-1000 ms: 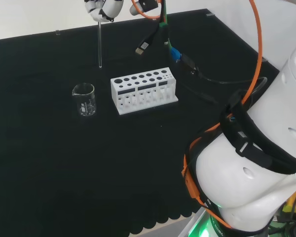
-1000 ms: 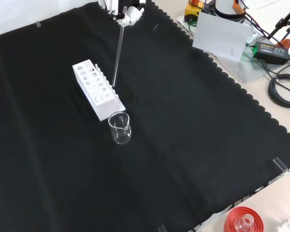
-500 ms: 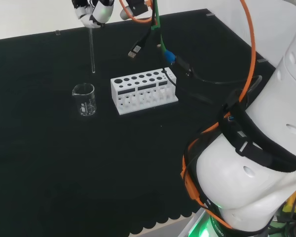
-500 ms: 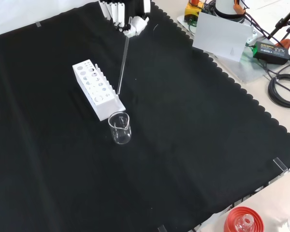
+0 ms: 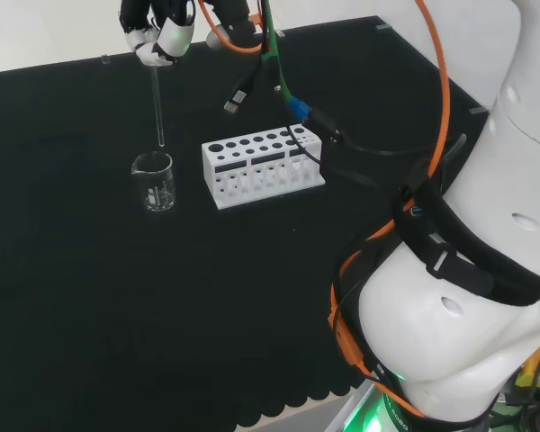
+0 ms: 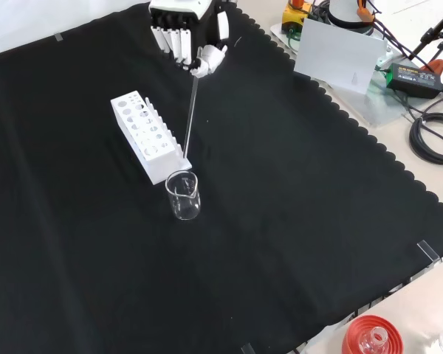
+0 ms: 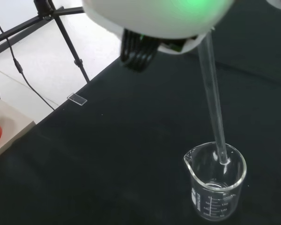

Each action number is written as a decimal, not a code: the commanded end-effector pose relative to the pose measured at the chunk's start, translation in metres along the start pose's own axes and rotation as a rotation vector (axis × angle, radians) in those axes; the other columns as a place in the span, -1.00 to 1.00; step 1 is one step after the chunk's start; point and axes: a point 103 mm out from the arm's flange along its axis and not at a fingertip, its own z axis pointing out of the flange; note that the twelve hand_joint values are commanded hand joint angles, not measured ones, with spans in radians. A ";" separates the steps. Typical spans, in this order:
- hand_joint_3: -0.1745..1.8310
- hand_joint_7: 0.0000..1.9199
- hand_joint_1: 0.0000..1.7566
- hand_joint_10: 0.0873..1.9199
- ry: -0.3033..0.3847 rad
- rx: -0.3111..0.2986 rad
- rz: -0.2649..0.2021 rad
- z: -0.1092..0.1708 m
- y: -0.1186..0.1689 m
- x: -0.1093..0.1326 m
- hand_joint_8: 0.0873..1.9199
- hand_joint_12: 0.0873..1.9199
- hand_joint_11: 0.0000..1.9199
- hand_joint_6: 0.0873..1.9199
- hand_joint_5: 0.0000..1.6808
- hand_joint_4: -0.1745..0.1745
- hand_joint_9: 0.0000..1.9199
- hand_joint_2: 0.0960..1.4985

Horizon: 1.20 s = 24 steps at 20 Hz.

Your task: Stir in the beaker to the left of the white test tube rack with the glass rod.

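Observation:
A small clear glass beaker (image 5: 154, 181) (image 6: 183, 195) (image 7: 217, 186) stands on the black cloth, left of the white test tube rack (image 5: 262, 166) (image 6: 148, 135) in the head view. My hand (image 5: 159, 27) (image 6: 189, 43) is high above them, its fingers curled round the top of a thin glass rod (image 5: 157, 106) (image 6: 190, 114) (image 7: 213, 99). The rod hangs nearly upright. Its lower tip sits just above the beaker's rim in the head view and appears over the beaker's mouth in the wrist view.
Orange, green and black cables (image 5: 288, 85) trail from the arm over the rack. The arm's big white links (image 5: 468, 270) stand at the head view's right. A red ribbed stand (image 6: 373, 338) lies off the cloth's near edge in the front view.
The hand and rod have moved left in the head view, from beside the rack's left end to over the beaker, and come lower. Beaker and rack have not moved.

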 end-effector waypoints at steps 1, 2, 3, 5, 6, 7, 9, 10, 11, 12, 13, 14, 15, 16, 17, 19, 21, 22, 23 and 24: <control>0.06 0.36 0.51 -0.47 0.000 0.016 -0.025 0.009 0.019 -0.001 -0.06 -0.29 0.67 -0.17 0.32 -1.00 0.75 -0.32; 0.06 0.36 0.51 -0.47 -0.002 0.023 -0.024 0.009 0.021 -0.001 -0.06 -0.29 0.67 -0.17 0.32 -1.00 0.75 -0.32; 0.06 0.36 0.51 -0.47 -0.001 0.024 -0.026 0.011 0.023 -0.003 -0.06 -0.29 0.67 -0.17 0.32 -1.00 0.75 -0.32; 0.05 0.36 0.51 -0.47 0.003 0.028 -0.028 0.016 0.027 -0.006 -0.06 -0.29 0.67 -0.17 0.32 -1.00 0.75 -0.32; 0.05 0.36 0.51 -0.47 0.004 0.030 -0.029 0.018 0.029 -0.007 -0.06 -0.29 0.67 -0.17 0.32 -1.00 0.75 -0.32; 0.05 0.36 0.51 -0.48 0.005 0.034 -0.028 0.020 0.032 -0.007 -0.06 -0.29 0.67 -0.17 0.32 -1.00 0.75 -0.32; 0.05 0.36 0.51 -0.48 0.001 0.049 -0.025 0.024 0.038 -0.008 -0.06 -0.29 0.67 -0.17 0.32 -1.00 0.75 -0.32; 0.05 0.36 0.51 -0.48 -0.001 0.056 -0.024 0.026 0.042 -0.009 -0.06 -0.29 0.67 -0.17 0.32 -1.00 0.75 -0.32; 0.05 0.36 0.51 -0.48 -0.001 0.062 -0.024 0.028 0.045 -0.009 -0.06 -0.29 0.67 -0.17 0.32 -1.00 0.76 -0.32; 0.05 0.36 0.51 -0.48 0.001 0.063 -0.027 0.028 0.045 -0.010 -0.06 -0.29 0.67 -0.17 0.32 -1.00 0.76 -0.32; 0.05 0.36 0.51 -0.48 0.004 0.064 -0.029 0.028 0.045 -0.011 -0.06 -0.29 0.67 -0.17 0.32 -1.00 0.76 -0.32; 0.05 0.36 0.51 -0.48 0.005 0.068 -0.030 0.027 0.044 -0.012 -0.06 -0.29 0.67 -0.17 0.32 -1.00 0.76 -0.32; 0.05 0.36 0.51 -0.48 0.006 0.069 -0.032 0.028 0.044 -0.012 -0.06 -0.29 0.67 -0.17 0.32 -1.00 0.76 -0.32; 0.05 0.36 0.51 -0.48 0.008 0.069 -0.034 0.029 0.045 -0.012 -0.06 -0.29 0.67 -0.17 0.32 -1.00 0.76 -0.32; 0.05 0.36 0.51 -0.48 0.011 0.069 -0.036 0.031 0.046 -0.012 -0.06 -0.29 0.67 -0.17 0.32 -1.00 0.76 -0.32; 0.05 0.36 0.51 -0.48 0.018 0.068 -0.039 0.034 0.048 -0.013 -0.06 -0.29 0.67 -0.17 0.32 -1.00 0.76 -0.32; 0.05 0.36 0.51 -0.48 0.027 0.069 -0.040 0.038 0.048 -0.015 -0.06 -0.29 0.67 -0.17 0.32 -1.00 0.76 -0.32; 0.05 0.36 0.51 -0.48 0.030 0.070 -0.039 0.040 0.047 -0.017 -0.06 -0.29 0.67 -0.17 0.32 -1.00 0.76 -0.32; 0.05 0.36 0.51 -0.48 0.034 0.071 -0.038 0.043 0.046 -0.019 -0.06 -0.29 0.67 -0.17 0.32 -1.00 0.76 -0.32; 0.05 0.36 0.51 -0.48 0.038 0.073 -0.036 0.046 0.045 -0.020 -0.06 -0.29 0.67 -0.17 0.32 -1.00 0.76 -0.32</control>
